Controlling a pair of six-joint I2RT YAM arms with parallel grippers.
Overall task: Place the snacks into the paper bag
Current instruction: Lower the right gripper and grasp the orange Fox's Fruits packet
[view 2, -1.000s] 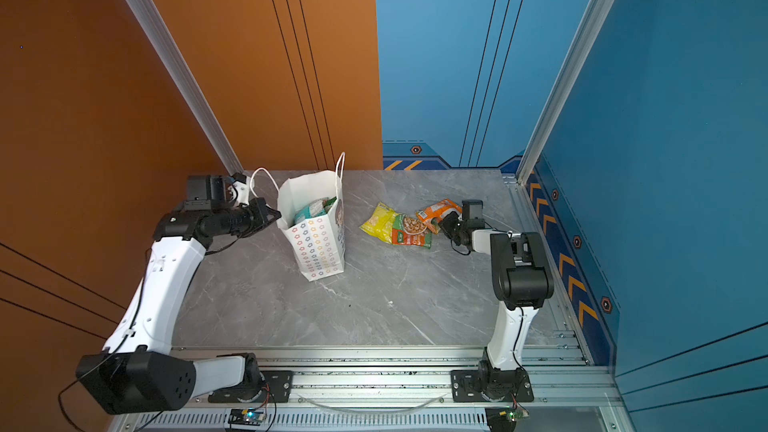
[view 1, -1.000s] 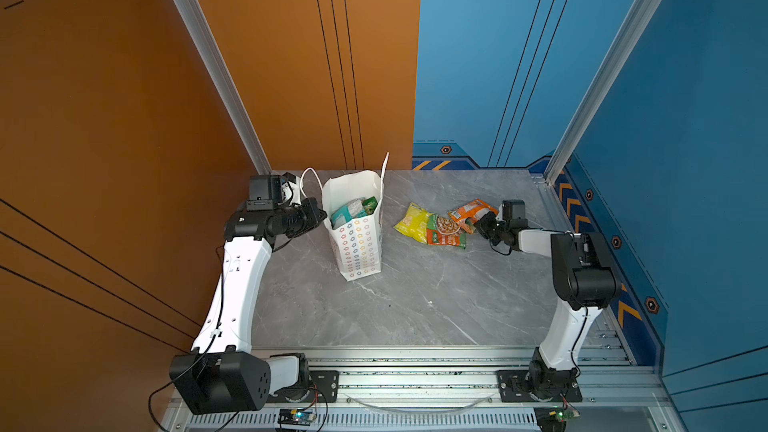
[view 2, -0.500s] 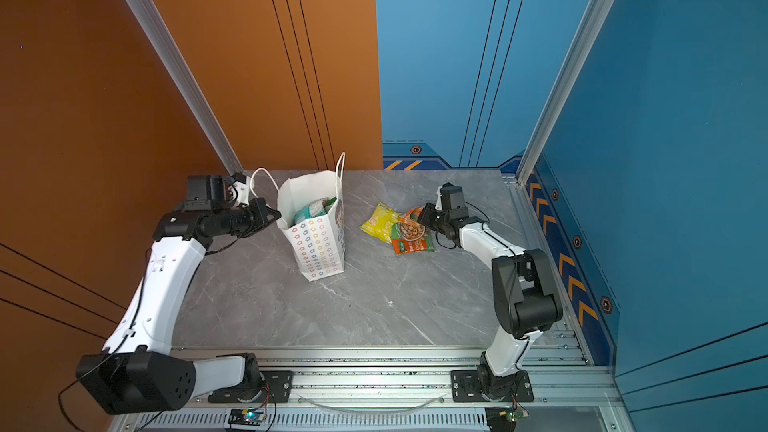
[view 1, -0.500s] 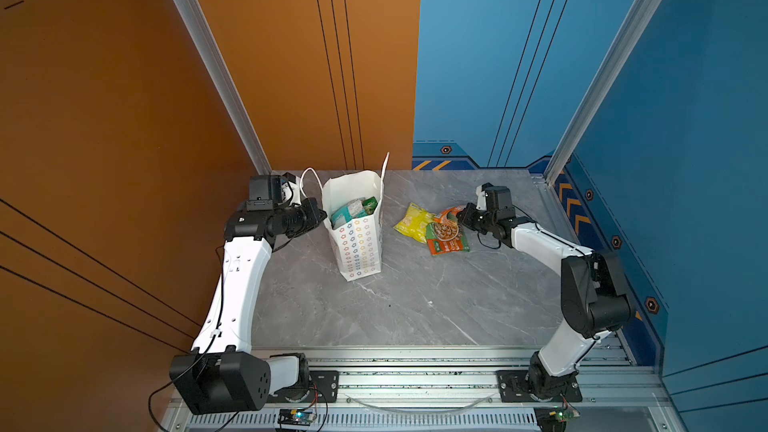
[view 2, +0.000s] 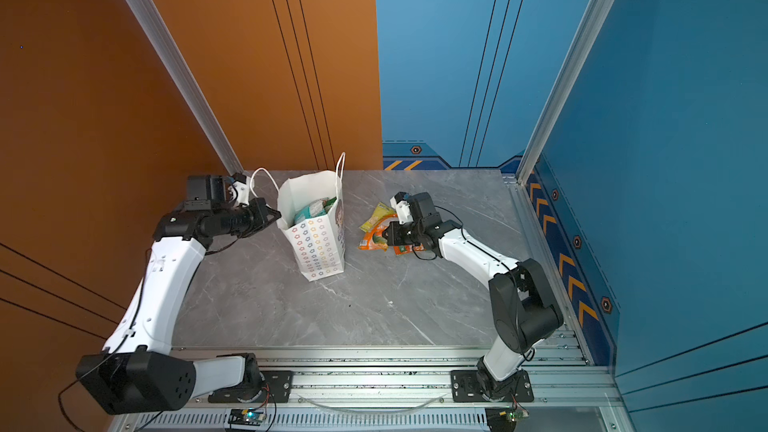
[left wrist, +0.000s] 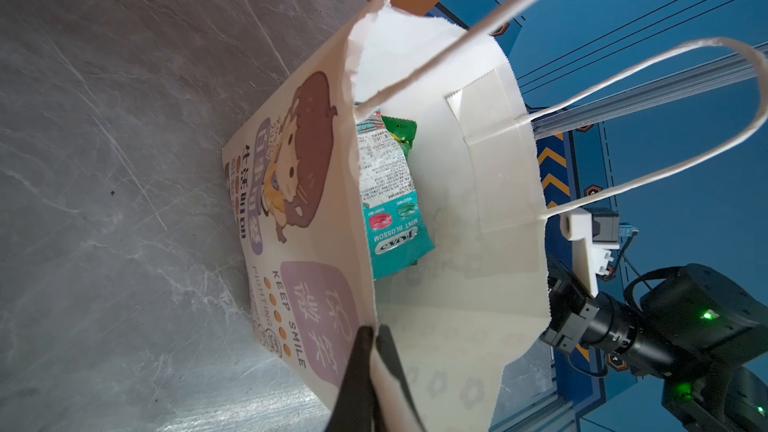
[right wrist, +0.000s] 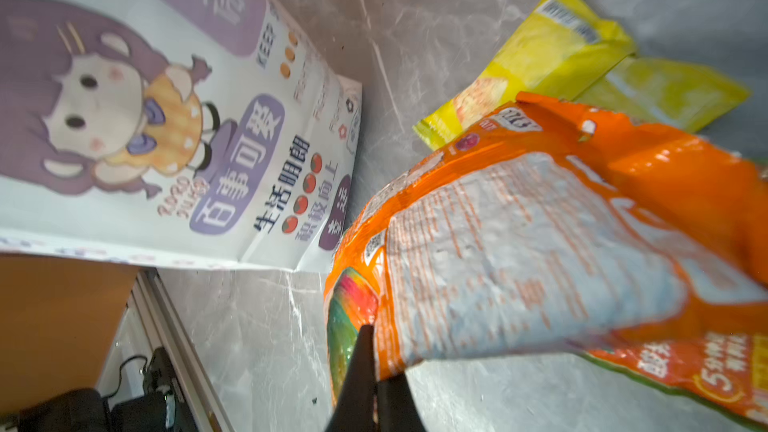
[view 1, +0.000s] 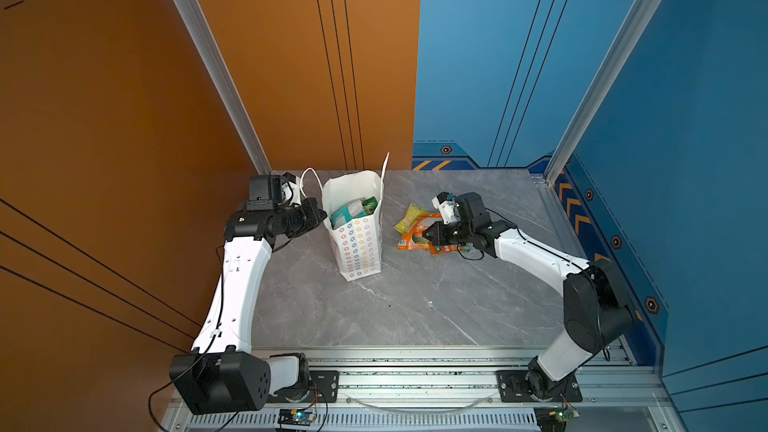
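Orange shiny plastic snack packet, pinched by its edge in the closed right hand, hangs over the grey marble worktop beside the upright white paper bag, its rim clamped by the left hand, and would need to clear that rim before release.

Robot lab cell: orange/blue wall panels, alu mounting rail, marble-look tabletop.

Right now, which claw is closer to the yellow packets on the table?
Right. The right gripper, shut on the orange packet, is just beside the yellow packets; the left gripper pinches the rim of the paper bag, on its far side.
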